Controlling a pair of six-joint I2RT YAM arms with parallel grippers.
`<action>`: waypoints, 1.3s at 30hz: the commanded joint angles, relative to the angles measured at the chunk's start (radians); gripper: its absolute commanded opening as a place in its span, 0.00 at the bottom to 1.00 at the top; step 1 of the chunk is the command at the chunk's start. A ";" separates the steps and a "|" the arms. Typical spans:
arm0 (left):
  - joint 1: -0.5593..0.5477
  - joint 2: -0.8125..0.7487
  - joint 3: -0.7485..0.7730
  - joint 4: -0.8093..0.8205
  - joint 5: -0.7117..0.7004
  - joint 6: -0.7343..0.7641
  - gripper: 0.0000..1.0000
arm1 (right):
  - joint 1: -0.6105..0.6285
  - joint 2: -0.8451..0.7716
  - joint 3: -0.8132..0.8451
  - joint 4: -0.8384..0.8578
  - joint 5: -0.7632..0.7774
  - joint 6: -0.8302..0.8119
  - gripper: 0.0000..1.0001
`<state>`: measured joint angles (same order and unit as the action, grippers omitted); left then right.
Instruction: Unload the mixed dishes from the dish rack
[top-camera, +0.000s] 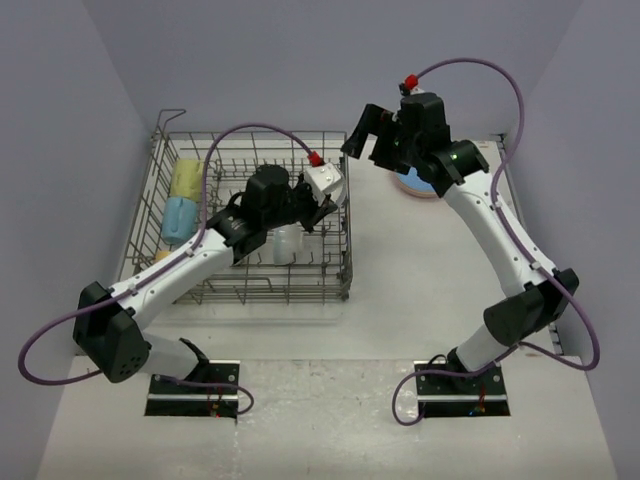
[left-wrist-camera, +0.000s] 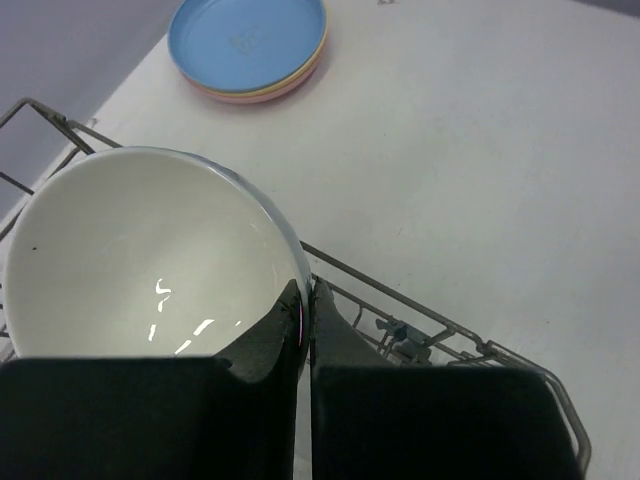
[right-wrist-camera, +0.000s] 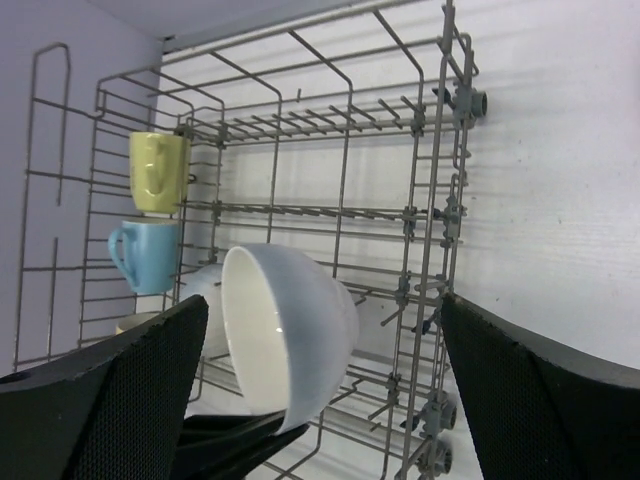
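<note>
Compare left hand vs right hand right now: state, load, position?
The left hand is shut, pinching the rim of a small white round bowl; the right hand is wide open and holds nothing. The left hand is at the right edge of the grey wire dish rack; the right hand is off the rack, over the white table near the stack of flat round plates, blue on top. Shared: both are black and two-fingered.
</note>
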<state>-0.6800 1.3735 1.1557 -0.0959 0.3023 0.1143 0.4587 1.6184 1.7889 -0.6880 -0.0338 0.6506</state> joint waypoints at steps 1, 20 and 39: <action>-0.021 0.021 0.104 -0.033 -0.114 0.176 0.00 | 0.003 -0.037 0.070 -0.064 0.032 -0.081 0.99; -0.084 0.142 0.274 -0.125 -0.140 0.277 0.00 | 0.037 0.113 0.107 -0.226 -0.049 -0.249 0.63; -0.141 0.176 0.336 -0.145 -0.201 0.197 1.00 | -0.023 0.129 0.051 -0.228 0.118 -0.097 0.00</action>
<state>-0.8188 1.5822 1.4528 -0.2920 0.1268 0.3622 0.4850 1.8267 1.8816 -0.9569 0.0376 0.5041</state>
